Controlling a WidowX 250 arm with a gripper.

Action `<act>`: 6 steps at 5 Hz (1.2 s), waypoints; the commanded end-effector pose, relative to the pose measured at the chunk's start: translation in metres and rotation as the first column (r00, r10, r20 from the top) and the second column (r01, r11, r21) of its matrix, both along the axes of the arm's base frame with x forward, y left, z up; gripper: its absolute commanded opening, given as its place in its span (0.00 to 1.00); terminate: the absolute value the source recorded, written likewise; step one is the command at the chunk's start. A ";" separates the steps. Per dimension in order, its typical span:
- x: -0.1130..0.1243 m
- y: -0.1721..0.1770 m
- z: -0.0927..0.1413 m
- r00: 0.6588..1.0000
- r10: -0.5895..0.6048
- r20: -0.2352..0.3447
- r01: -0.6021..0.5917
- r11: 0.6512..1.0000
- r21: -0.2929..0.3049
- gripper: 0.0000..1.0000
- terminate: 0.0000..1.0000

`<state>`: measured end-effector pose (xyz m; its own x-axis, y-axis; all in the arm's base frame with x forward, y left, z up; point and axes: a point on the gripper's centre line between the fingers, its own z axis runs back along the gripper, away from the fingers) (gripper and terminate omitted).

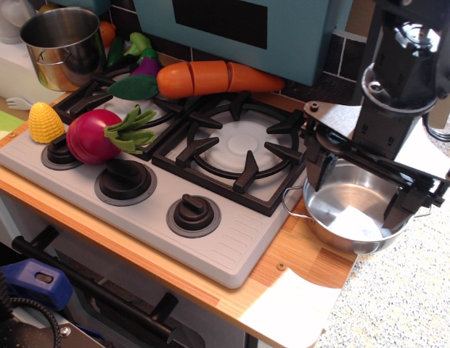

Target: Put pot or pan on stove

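The shallow shiny steel pan (353, 217) with thin wire loop handles is at the right end of the wooden counter (297, 257), just right of the stove (232, 250), partly past the counter's edge. My gripper (356, 196) hangs over the pan, open. Its black fingers (316, 168) are spread wide, one at the pan's left rim and the other inside near the right wall. I cannot tell whether a finger touches the rim. The right burner grate (239, 148) is bare.
On the left burner lie a red radish with green leaves (94, 136) and an eggplant; a yellow corn cob (45, 122) is at the stove's left edge and a carrot (218, 78) along the back. A taller steel pot (62, 45) stands back left. Black knobs (193, 212) line the stove front.
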<state>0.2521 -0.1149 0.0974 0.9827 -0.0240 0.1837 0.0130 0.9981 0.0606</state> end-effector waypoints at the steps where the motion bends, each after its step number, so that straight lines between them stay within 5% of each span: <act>1: 0.000 0.000 0.000 1.000 0.000 0.000 0.000 1.000 0.000 1.00 0.00; 3: 0.017 -0.019 -0.014 0.976 -0.199 0.086 0.192 0.977 0.090 1.00 0.00; 6: 0.058 -0.042 -0.047 0.938 -0.310 0.153 0.310 0.950 0.024 1.00 0.00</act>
